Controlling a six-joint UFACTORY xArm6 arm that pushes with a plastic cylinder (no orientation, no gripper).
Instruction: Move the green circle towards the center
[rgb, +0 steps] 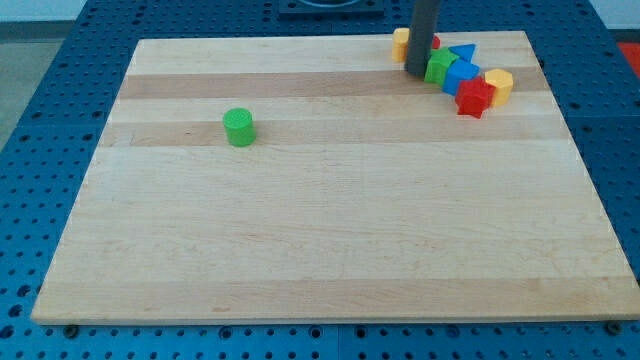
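The green circle (239, 127), a short green cylinder, stands alone on the left part of the wooden board (330, 240), above mid-height. My tip (417, 72) is far to its right near the board's top edge. It rests just left of a green block (438, 67) in a cluster of blocks.
The cluster at the top right holds an orange-yellow block (401, 42) behind the rod, a blue triangle (463, 52), a blue block (461, 76), a red star-like block (474, 98) and a yellow block (499, 85). A blue pegboard (60, 90) surrounds the board.
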